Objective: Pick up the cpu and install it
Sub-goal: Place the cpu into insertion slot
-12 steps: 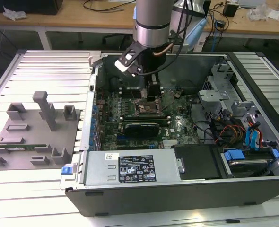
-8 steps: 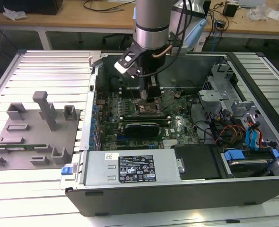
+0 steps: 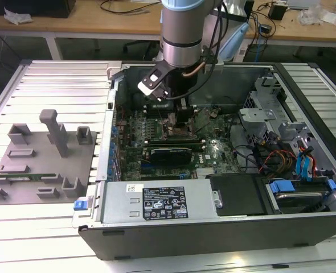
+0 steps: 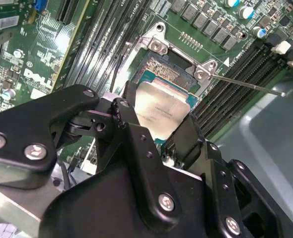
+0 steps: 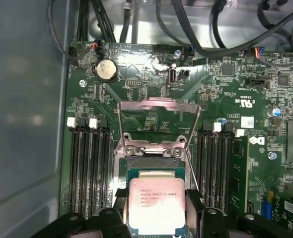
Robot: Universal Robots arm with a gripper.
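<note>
Cpu [image 5: 156, 206], one only, sat pinched between the two fingers [image 4: 129, 119] of the single claw [image 4: 159, 111]. The claw was closed to the cpu's width, gripping two opposite edges. Directly beneath the claw lay one open socket [image 5: 154, 164], its one metal load frame [image 5: 156, 102] tilted up just beyond the fingertips. Two banks of memory slots [image 5: 89, 168] flanked the claw, one on each side.

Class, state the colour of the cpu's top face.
The cpu is silvery metal on top, edged in green; clearest in the first wrist view.
</note>
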